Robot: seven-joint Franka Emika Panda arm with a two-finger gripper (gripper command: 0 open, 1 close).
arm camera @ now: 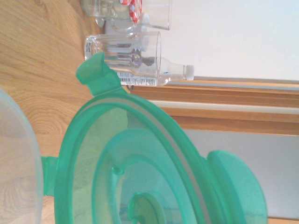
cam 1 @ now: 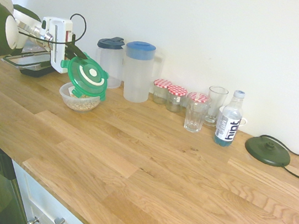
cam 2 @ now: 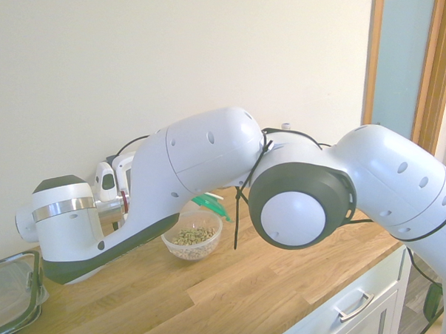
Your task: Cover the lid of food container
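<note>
Lid (cam 1: 87, 76): light, thin, slightly flexible plastic, slippery; fingers grasping its far-left rim, tilted above the food container (cam 1: 80, 98) on the bench (cam 1: 148, 162). Hold by the rim.

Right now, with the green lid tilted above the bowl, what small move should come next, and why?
Probably level the round translucent green plastic lid and lower it: it hangs steeply tilted at the jaws, its low edge by the rim of the small clear plastic bowl of beige grains, not yet seated.
</note>
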